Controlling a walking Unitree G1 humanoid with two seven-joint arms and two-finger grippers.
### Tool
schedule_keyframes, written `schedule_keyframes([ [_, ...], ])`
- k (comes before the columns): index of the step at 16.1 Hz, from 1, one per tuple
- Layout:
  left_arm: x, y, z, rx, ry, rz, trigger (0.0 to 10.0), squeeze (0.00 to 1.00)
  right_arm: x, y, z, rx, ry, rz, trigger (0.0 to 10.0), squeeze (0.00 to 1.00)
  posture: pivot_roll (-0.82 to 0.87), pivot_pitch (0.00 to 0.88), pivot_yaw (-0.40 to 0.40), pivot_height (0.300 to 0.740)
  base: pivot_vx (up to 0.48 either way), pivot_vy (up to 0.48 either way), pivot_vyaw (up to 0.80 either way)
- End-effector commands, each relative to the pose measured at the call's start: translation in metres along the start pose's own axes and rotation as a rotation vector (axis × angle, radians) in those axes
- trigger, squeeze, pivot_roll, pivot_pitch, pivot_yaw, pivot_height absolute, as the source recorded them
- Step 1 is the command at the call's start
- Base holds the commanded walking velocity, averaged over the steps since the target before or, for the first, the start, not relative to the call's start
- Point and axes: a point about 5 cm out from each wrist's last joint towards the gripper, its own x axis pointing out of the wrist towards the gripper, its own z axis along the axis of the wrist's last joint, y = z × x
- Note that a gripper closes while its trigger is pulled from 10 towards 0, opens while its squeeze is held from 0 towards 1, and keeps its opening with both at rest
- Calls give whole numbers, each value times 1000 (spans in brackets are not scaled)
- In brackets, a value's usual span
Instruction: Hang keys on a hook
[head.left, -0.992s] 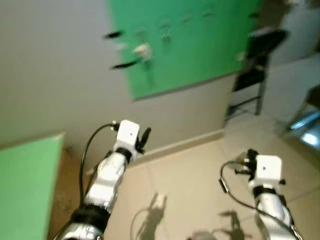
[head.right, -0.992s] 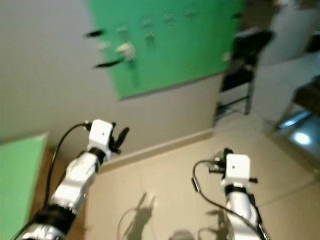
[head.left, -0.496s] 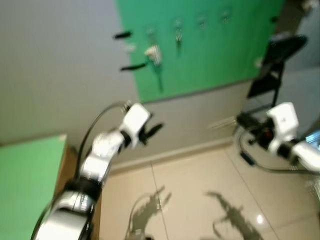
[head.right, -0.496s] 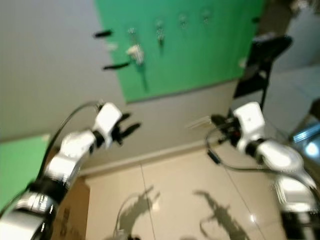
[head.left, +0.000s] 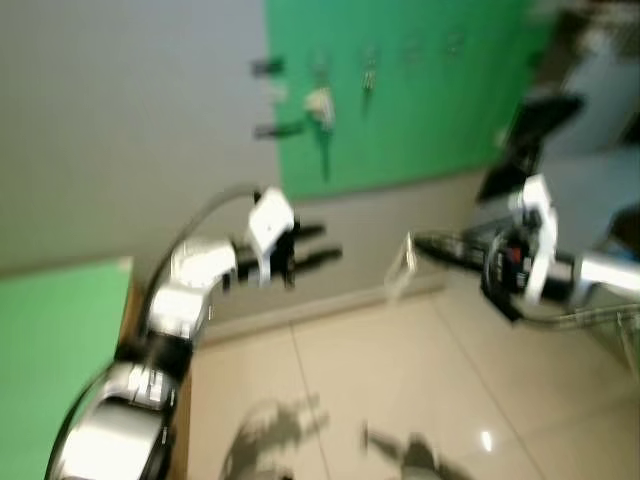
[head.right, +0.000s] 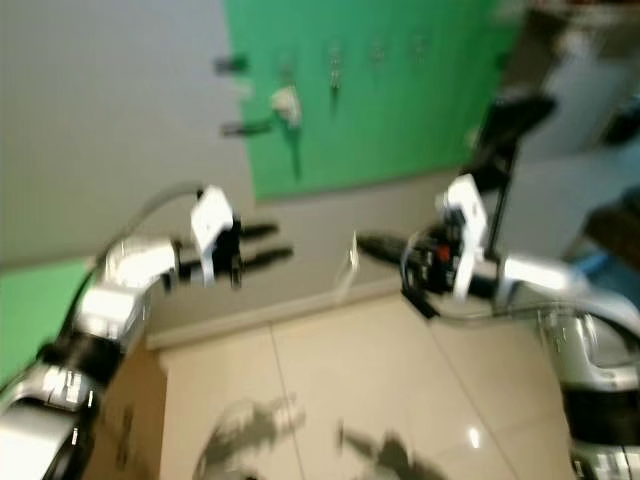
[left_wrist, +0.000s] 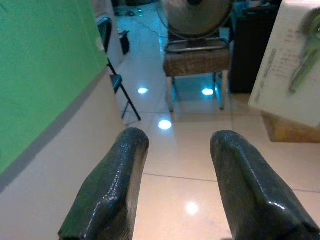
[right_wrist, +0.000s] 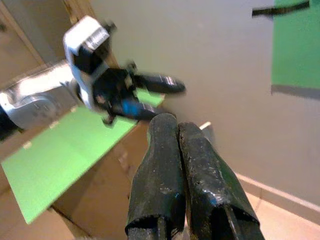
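I have the right claw (head.right: 365, 243) pressed together, pinching a pale key tag (head.right: 347, 268) by its tip so it hangs free, well short of the hooks on the green wall board (head.left: 420, 90). My left claw (head.left: 325, 243) is spread, empty.

Wall panel (head.left: 420, 90): green. Wall (head.left: 120, 120): grey. Floor (head.left: 400, 380): beige tile. End effector fingers (left_wrist: 115, 190): black. Arms (head.left: 190, 290): silver.

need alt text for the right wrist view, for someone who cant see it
The right gripper points its two black fingers, pressed together with a pale tag at their tips, toward a grey wall. Beyond them the left gripper reaches in with jaws apart, above a green board. Part of a green panel shows on the wall.
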Motion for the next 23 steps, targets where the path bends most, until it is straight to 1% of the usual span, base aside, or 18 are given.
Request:
schedule_keyframes([
  [1,3,3,0,31,-10,106,10000,0,1,-5,4,-20,-9,-53,10000,0,-194,0,33,728,0,0,0],
  [2,5,9,-10,-45,27,229,10000,0,2,-15,2,-17,-11,-160,10000,0,-193,0,31,728,0,0,0],
  [3,5,10,-14,-70,39,297,10000,0,2,-24,0,-39,-16,-265,10000,0,-191,0,28,728,0,0,0],
  [4,5,11,-21,-168,8,427,10000,0,0,-47,-10,-77,-9,-541,10000,0,-189,0,28,728,0,0,0],
  [5,5,5,-25,-254,-45,483,10000,0,-5,-59,-20,-95,-26,-746,10000,0,-187,0,33,728,0,0,0],
  [6,5,-4,-32,-290,-59,519,10000,0,-7,-62,-35,-69,-45,-858,10000,0,-186,0,36,728,0,-424,0],
  [7,8,-16,-37,-279,-51,522,10000,0,-7,-59,-48,-123,-27,-919,10000,0,-185,0,38,728,0,-416,0],
  [8,9,-22,-46,-296,-33,612,10000,0,-12,-60,-63,-84,-68,-1056,10000,0,-191,0,47,728,266,-398,0],
  [9,10,-21,-48,-278,-18,681,10000,0,-14,-61,-69,-108,-69,-1131,10000,0,-190,0,46,728,266,-398,0],
  [10,11,-21,-48,-254,-3,732,10000,0,-15,-60,-73,-182,-53,-1179,10000,0,-190,0,50,728,266,-398,0],
  [11,13,-21,-46,-216,4,784,10000,0,-13,-59,-79,-201,-78,-1221,10000,0,-195,0,56,728,266,-394,0],
  [12,13,-19,-43,-177,6,819,10000,0,-14,-58,-81,-224,-122,-1257,10000,0,-195,0,56,728,0,-420,0],
  [13,11,-14,-39,-140,4,855,10000,0,-15,-55,-80,-299,-172,-1306,10000,0,-196,0,56,728,0,-420,0],
  [14,4,-8,-39,-125,12,905,10000,0,-15,-50,-83,-412,-211,-1331,10000,0,-199,0,61,728,0,-420,0],
  [16,2,-4,-41,-112,29,943,10000,0,-14,-49,-95,-436,-212,-1346,10000,0,-198,0,63,728,0,-422,0],
  [18,2,1,-39,-107,24,965,10000,0,-12,-50,-101,-404,-225,-1350,10000,0,-198,0,64,728,0,-420,0],
  [21,2,2,-39,-100,33,991,10000,0,-7,-51,-107,-366,-202,-1286,10000,0,-195,0,62,728,0,-424,0],
  [23,0,3,-42,-110,43,1011,10000,0,-2,-52,-108,-350,-201,-1255,10000,0,-191,0,60,728,0,-442,0],
])
